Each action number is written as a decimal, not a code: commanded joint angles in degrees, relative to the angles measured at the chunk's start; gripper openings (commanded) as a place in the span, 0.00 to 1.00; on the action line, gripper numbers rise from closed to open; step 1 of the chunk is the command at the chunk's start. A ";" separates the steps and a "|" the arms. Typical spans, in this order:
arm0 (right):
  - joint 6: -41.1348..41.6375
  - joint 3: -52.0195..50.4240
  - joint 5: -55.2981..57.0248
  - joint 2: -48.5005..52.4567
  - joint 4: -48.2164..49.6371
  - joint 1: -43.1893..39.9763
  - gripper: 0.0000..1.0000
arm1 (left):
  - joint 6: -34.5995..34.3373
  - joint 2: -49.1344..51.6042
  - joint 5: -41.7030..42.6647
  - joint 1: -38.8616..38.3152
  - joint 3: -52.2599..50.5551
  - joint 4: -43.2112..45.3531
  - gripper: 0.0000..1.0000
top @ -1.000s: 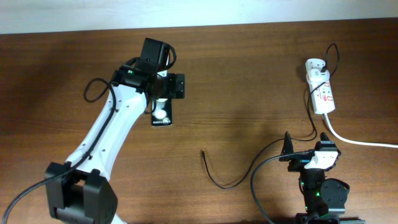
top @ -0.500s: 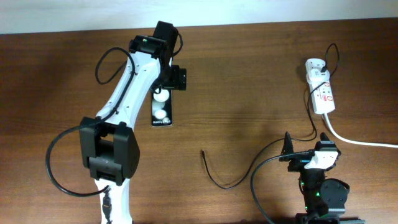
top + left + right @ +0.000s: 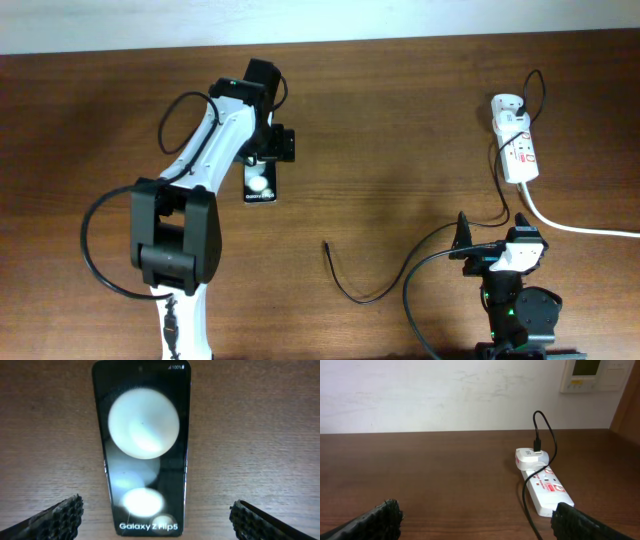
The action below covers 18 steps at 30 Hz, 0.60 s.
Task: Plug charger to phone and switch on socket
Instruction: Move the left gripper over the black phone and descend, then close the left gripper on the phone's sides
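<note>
The phone [image 3: 260, 186] lies flat on the table, its glossy face showing two white round spots and white lettering. My left gripper [image 3: 269, 150] hangs above its far half, open. In the left wrist view the phone [image 3: 142, 445] runs lengthwise between the wide-apart fingers [image 3: 56, 518], and the left gripper [image 3: 157, 522] touches nothing. The charger [image 3: 352, 291] curves loosely across the table, its plug tip free at the centre. The socket [image 3: 519, 150] lies at the far right. My right gripper [image 3: 500, 242] stays open near the front edge, facing the socket [image 3: 546, 488].
A white adapter [image 3: 532, 457] sits in the socket's far end with a black lead looping from it. The thick white cord [image 3: 575, 226] runs off to the right. A pale wall stands behind the table's far edge.
The left arm has swung its elbow round and now reaches from the front, while its gripper stayed over the phone, shifting slightly. The right arm has not moved.
</note>
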 commanded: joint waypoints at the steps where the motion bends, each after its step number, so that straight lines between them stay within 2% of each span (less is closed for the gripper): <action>1: -0.33 -0.31 0.48 -0.33 -0.28 0.52 0.99 | -0.74 0.46 0.52 0.28 -4.55 3.19 0.99; 4: -0.33 -0.31 0.48 -0.33 -0.28 0.50 0.99 | -0.48 0.46 0.46 0.28 -7.56 6.08 0.99; 14: -0.33 -0.31 0.48 -0.33 -0.28 0.52 0.99 | -0.31 0.46 -0.85 1.73 -8.00 8.15 0.99; 18: -0.33 -0.31 0.48 -0.33 -0.28 0.52 0.99 | 1.84 0.46 3.02 3.30 -8.00 8.17 0.99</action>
